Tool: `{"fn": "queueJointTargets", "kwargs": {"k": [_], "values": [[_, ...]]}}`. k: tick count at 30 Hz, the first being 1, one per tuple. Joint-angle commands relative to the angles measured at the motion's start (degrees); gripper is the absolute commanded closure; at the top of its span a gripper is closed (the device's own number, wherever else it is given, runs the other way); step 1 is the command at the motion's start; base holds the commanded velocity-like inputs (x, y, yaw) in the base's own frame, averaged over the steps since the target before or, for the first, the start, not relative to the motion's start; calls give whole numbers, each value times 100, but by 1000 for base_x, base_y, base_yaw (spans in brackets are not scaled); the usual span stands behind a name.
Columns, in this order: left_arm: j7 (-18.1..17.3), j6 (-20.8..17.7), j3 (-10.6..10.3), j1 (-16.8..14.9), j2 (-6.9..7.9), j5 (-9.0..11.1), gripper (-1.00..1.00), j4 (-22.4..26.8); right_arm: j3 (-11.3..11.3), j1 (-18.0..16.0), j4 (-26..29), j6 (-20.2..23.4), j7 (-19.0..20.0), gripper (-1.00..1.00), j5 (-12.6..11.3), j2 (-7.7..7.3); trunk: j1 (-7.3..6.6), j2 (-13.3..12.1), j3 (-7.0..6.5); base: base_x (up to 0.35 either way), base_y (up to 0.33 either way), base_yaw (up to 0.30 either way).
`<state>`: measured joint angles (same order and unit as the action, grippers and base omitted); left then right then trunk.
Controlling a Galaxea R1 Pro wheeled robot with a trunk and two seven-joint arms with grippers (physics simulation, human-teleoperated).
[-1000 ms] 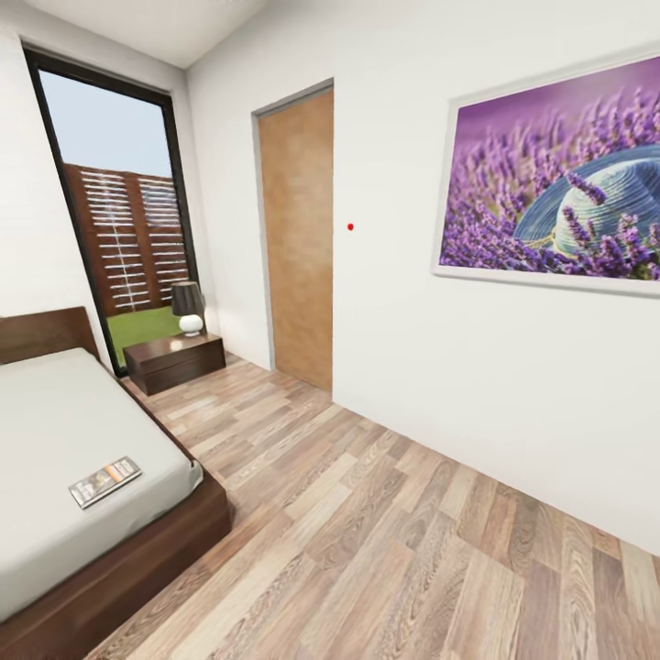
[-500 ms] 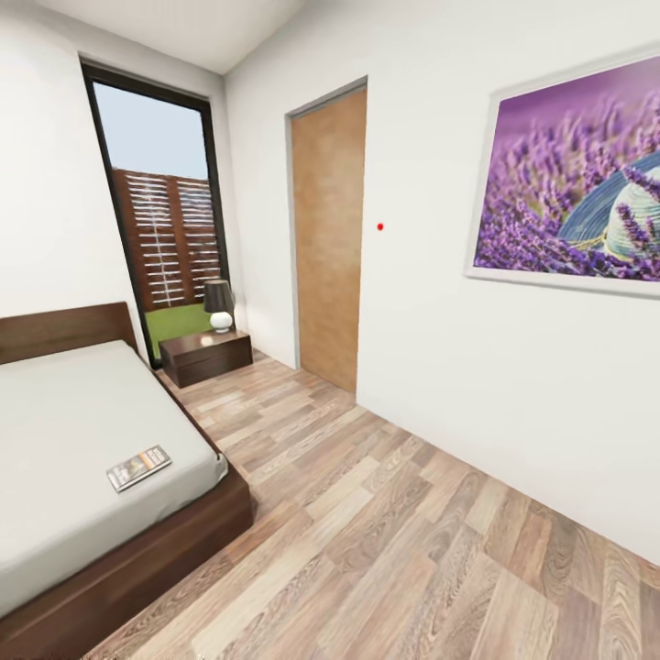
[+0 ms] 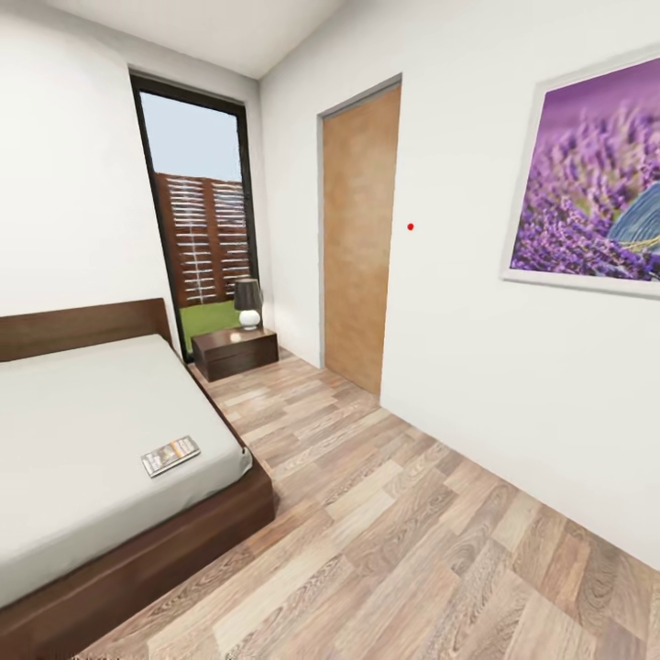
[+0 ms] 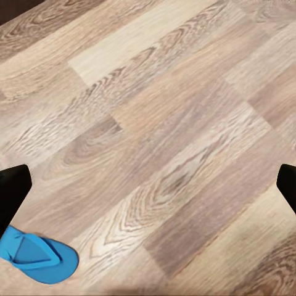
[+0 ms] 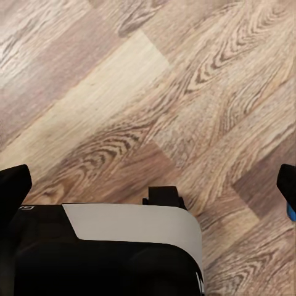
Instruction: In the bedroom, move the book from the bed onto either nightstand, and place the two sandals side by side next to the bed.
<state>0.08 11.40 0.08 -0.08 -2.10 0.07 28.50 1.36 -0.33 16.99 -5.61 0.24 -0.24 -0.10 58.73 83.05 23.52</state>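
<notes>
The book (image 3: pixel 170 455) lies flat on the pale grey mattress near the foot corner of the bed (image 3: pixel 137 559). A dark nightstand (image 3: pixel 235 353) stands on the floor beside the headboard, by the window. One blue sandal (image 4: pixel 37 256) lies on the wood floor below my left gripper (image 4: pixel 148 188), which is open and holds nothing, its dark fingertips (image 4: pixel 12 192) wide apart. My right gripper (image 5: pixel 148 185) hangs open over bare floor above the robot's base (image 5: pixel 111 246). A small blue sliver (image 5: pixel 291 213) shows beside one right fingertip; I cannot tell what it is.
A small lamp (image 3: pixel 247 303) sits on the nightstand. A tall window (image 3: pixel 203 229) fills the far corner, a wooden door (image 3: pixel 360 238) and a lavender picture (image 3: pixel 596 183) are on the right wall. Wood floor (image 3: pixel 394 513) runs between bed and wall.
The whole head view has shifted: bed, nightstand, door and picture all sit further right in the picture, so the camera has turned left. The book lies where it was on the mattress.
</notes>
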Motion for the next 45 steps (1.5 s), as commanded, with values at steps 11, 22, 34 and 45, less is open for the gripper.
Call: {"fn": "queueJointTargets", "kwargs": {"k": [11, 22, 34, 45], "values": [[1, 11, 1, -1, -1, -4, -100, 4, 13, -2, -3, -19, 3, -100, -3, 1, 0, 3, 5, 17, -20, 210], [1, 11, 1, -1, -1, -4, -100, 4, 13, -2, -3, -19, 3, -100, -3, 1, 0, 3, 5, 50, -43, 211], [1, 11, 1, -1, -1, -5, -100, 5, 8, -2, -3, -19, 3, -100, -3, 1, 0, 3, 5, 1, -1, 225], [1, 11, 1, -1, -1, -3, -100, 2, 11, -2, -3, -19, 3, -100, -3, 1, 0, 3, 5, 115, -114, 236]]}}
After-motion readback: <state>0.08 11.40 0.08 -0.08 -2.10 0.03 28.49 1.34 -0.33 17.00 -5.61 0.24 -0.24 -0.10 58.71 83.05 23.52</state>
